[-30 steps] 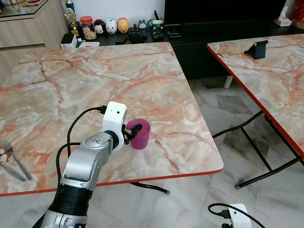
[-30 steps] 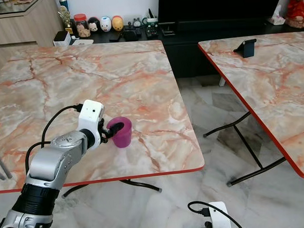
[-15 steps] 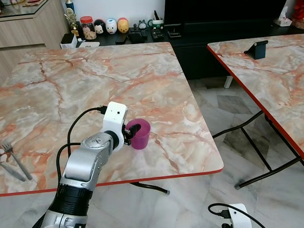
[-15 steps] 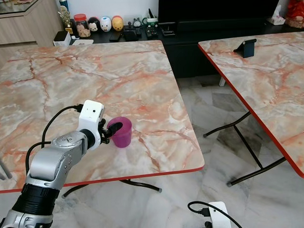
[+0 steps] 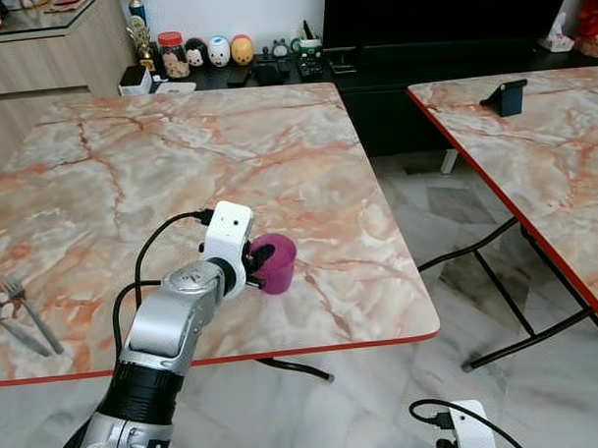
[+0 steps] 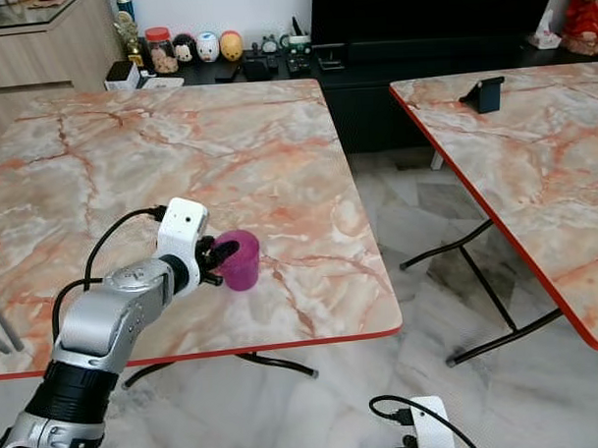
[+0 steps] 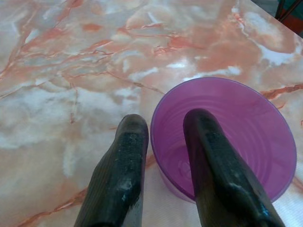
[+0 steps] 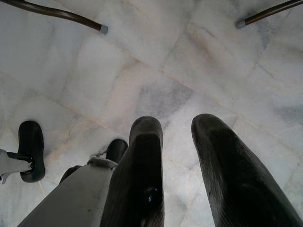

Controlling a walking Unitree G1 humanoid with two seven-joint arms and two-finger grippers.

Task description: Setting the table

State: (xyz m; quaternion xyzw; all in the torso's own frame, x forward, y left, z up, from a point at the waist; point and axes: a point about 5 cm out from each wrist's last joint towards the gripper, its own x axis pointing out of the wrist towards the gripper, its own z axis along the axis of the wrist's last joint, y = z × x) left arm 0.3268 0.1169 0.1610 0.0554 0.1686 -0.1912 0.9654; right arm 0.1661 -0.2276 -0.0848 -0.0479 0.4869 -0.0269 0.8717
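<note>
Since the earlier frame the left gripper (image 5: pixel 262 258) and purple cup (image 5: pixel 278 260) have stayed in place at lower centre, fingers (image 7: pixel 124 179) open around the cup's wall, so keep it upright, draw back gently; right gripper (image 8: pixel 177 142) hangs open.

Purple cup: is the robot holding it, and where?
No. The left gripper is open around the purple cup's rim, one finger inside, one outside. The right gripper holds nothing.

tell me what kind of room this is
Most likely a home living or dining area: marble-patterned folding tables, a low media cabinet with a dark TV screen, and toy figurines along it.
</note>
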